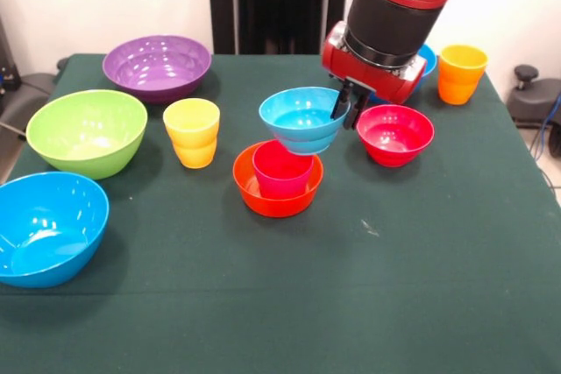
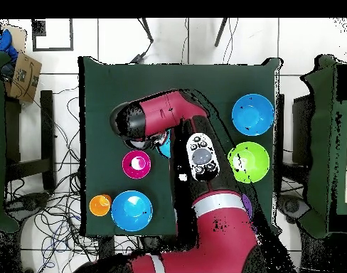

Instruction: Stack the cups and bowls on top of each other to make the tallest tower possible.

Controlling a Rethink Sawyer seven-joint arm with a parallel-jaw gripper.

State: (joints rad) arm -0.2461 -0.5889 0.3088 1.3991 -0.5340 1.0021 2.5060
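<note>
Currently, entries run left to right across the front view; clock directions are read from the orange bowl.

Blue bowl (image 1: pixel 48 227): at 8 o'clock, near the table's left edge; loose.
Lime green bowl (image 1: pixel 86 132): at 10 o'clock, beside the blue one; loose.
Purple bowl (image 1: pixel 157 67): at 11 o'clock, far side; loose.
Yellow cup (image 1: pixel 192 132): at 10 o'clock, close by; upright, loose.
Tower base: orange bowl (image 1: pixel 276 188) with the red-pink cup (image 1: pixel 282 170) standing upright inside it.
Light blue bowl (image 1: pixel 303 119): held off the table, at 12 o'clock just above the red-pink cup, slightly tilted.
Gripper (image 1: pixel 350 107): fingers pinched on the light blue bowl's right rim, one inside, one outside.
Red bowl (image 1: pixel 394 134): at 2 o'clock; loose.
Second blue bowl (image 1: pixel 426 59): mostly hidden behind the arm.
Orange cup (image 1: pixel 461 74): at 2 o'clock, far right; loose.
Step in hand: judged to be placing the light blue bowl onto the red-pink cup.
Next move calls for: centring the bowl over the cup, levelling it, lowering, then releasing without nudging the stack.
</note>
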